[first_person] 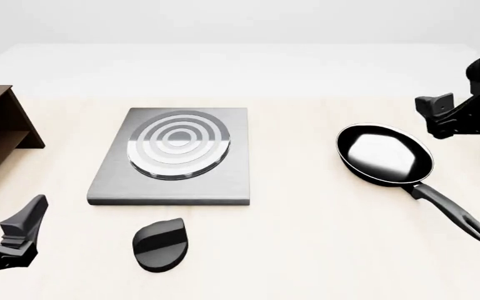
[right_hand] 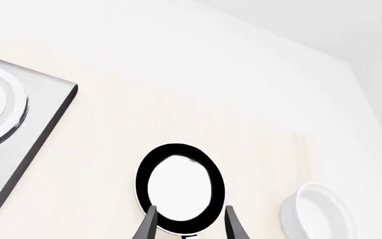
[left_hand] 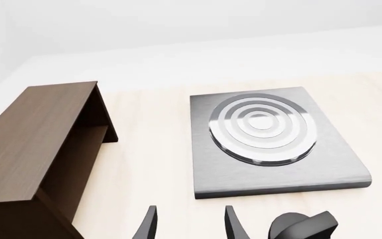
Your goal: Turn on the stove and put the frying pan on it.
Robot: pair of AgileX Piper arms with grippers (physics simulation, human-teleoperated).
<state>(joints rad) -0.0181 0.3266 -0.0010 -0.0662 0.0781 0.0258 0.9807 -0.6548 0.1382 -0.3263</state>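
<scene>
The stove lies flat on the table with its ringed burner bare, and its black knob sits apart from it, just beside the near edge. The frying pan rests on the table well to the right of the stove, empty, its handle pointing toward the near right corner. Nothing is held, so the task looks to be at its start: neither knob nor pan is touched. The left gripper hangs low near the knob with its fingers spread apart and empty; the next move, I judge, calls for bringing it over the knob and closing on it to turn. The right gripper hovers above the pan, fingers likewise apart and empty, and would need to reach the handle. A dark wooden shelf stands left of the stove, nothing visible on it. A white bowl sits beside the pan; its contents cannot be told.
</scene>
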